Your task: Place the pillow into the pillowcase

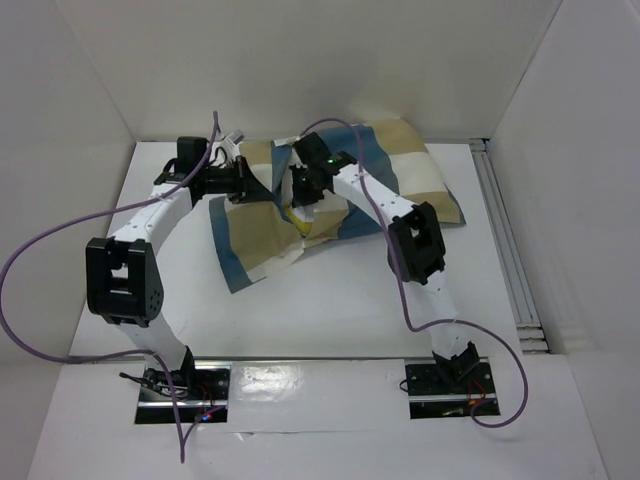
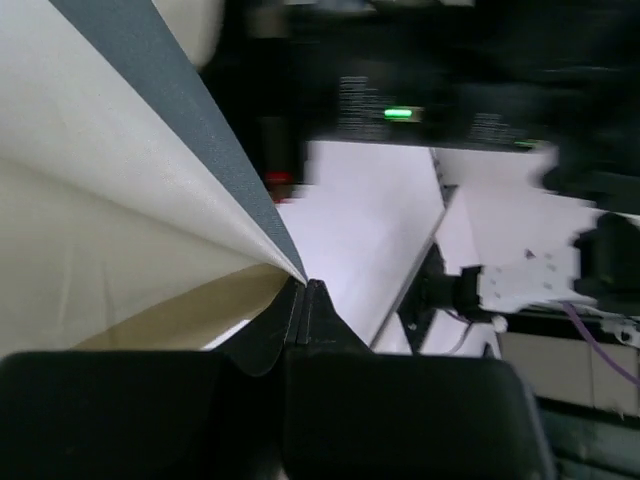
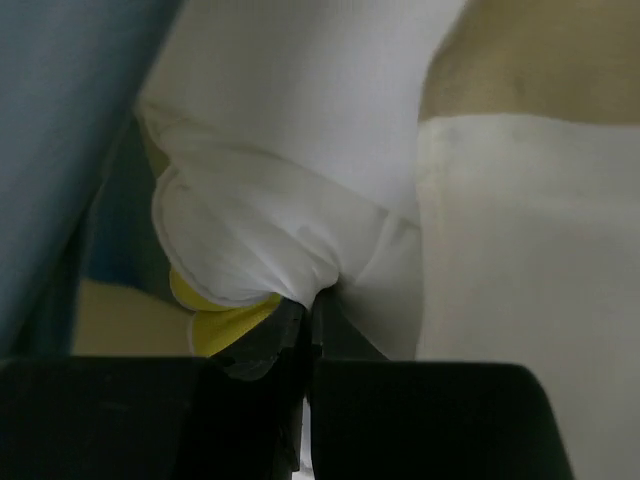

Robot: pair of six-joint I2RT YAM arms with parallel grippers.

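Observation:
The checked pillowcase (image 1: 400,170) lies bunched at the back middle of the table. Most of the white pillow is hidden inside it; one corner with yellow piping (image 1: 299,221) pokes out at its left opening. My left gripper (image 1: 250,186) is shut on the pillowcase's edge and holds it lifted; in the left wrist view the cream and blue cloth (image 2: 100,200) runs into the closed tips of the gripper (image 2: 303,287). My right gripper (image 1: 303,203) is shut on the pillow (image 3: 280,190) at its corner; the right wrist view shows the gripper (image 3: 310,302) beside the yellow piping (image 3: 215,322), with pillowcase cloth (image 3: 530,250) around it.
White walls enclose the table on the left, back and right. A metal rail (image 1: 510,260) runs along the right side. Purple cables (image 1: 40,250) loop off both arms. The two arms' wrists are close together over the pillowcase opening.

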